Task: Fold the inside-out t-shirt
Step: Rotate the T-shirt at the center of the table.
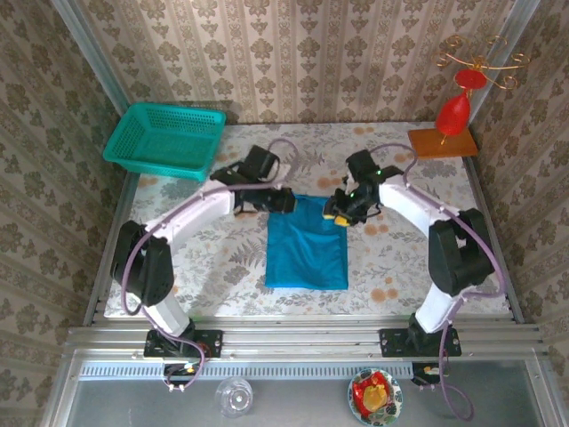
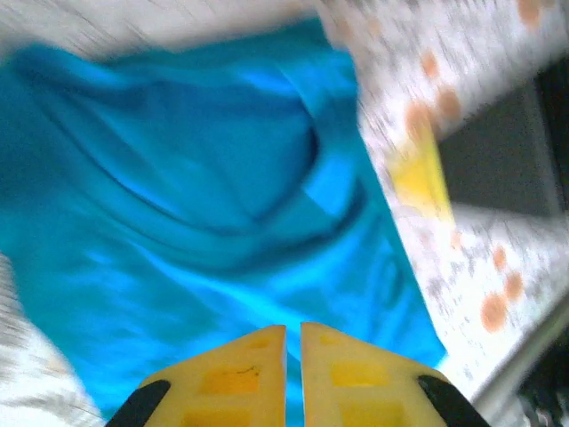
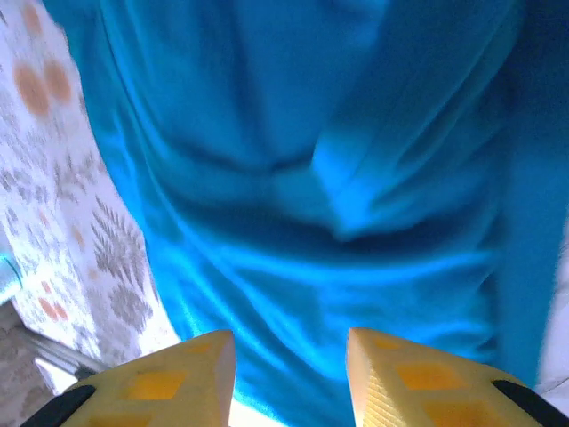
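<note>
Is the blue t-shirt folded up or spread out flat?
Folded. From above, the t-shirt is a narrow rectangle with no sleeves sticking out, and the wrist cameras show layers overlapping.

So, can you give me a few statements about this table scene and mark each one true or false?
1. The blue t-shirt lies inside the teal mesh basket. False: it lies on the table; the basket sits apart at the far left corner.
2. The right arm's fingers stand apart over blue fabric. True.
3. The left arm's fingers are spread wide. False: they are almost together.
4. Both arms reach to the t-shirt's far edge. True.
</note>
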